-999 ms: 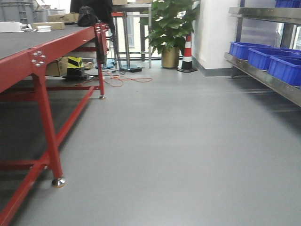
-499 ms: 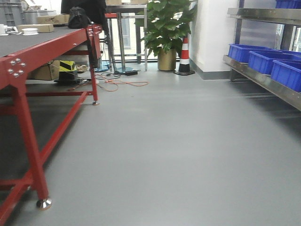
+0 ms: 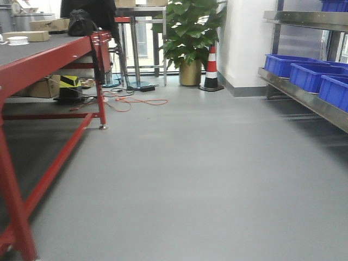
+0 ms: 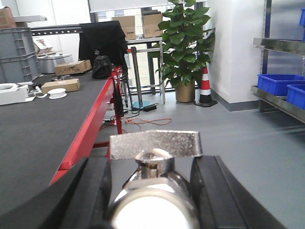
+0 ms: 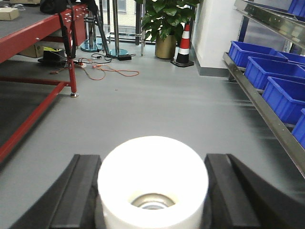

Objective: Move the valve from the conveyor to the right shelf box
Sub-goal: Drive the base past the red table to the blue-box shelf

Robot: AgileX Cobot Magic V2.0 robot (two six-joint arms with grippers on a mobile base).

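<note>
In the left wrist view my left gripper point(image 4: 151, 164) is shut on the valve point(image 4: 155, 144), a shiny silver fitting with a flat lever across its top, held between the two black fingers. The conveyor point(image 4: 43, 138), a dark grey belt on a red frame, runs along the left; it also shows in the front view point(image 3: 32, 51). In the right wrist view my right gripper point(image 5: 153, 164) is shut on a white round part point(image 5: 152, 176) with a metal core. Blue boxes point(image 3: 312, 76) sit on the right shelf, also in the right wrist view point(image 5: 267, 71). Neither gripper shows in the front view.
Grey floor aisle point(image 3: 196, 163) runs between the red frame's legs point(image 3: 100, 103) and the steel shelf point(image 3: 304, 98). A potted plant point(image 3: 187, 38), a striped cone point(image 3: 211, 68) and orange cables point(image 3: 130, 101) lie ahead. Cardboard boxes and a black bag point(image 4: 101, 67) rest on the belt.
The front view has advanced along the aisle: the red frame's near leg slid left to the edge of the view, and the shelf and blue boxes have drawn nearer.
</note>
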